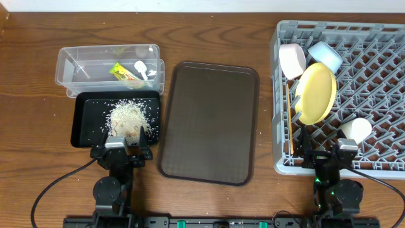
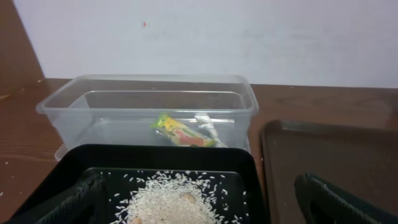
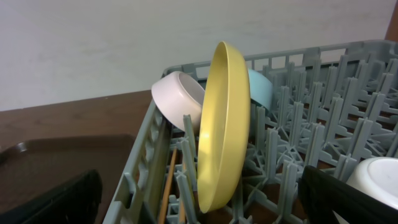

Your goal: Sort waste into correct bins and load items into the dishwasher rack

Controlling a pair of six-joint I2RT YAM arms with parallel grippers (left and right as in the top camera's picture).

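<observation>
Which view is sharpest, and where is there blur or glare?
Overhead: sharpest, evenly lit, though the rice looks slightly washed out. Left wrist: soft, faint sheen on the clear tub. Right wrist: yellow plate fairly sharp, pincer fingers in the corners dark and blurred.

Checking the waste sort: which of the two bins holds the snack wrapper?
The clear tub, on the far side of the black tray, which holds rice scraps instead.

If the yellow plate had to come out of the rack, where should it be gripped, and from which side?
Probably its upper rim, coming straight down from above. The yellow plate stands on edge among the pegs of the dishwasher rack, so that rim is free and thin enough to pinch across; pegs and the white bowl crowd the rest.
</observation>
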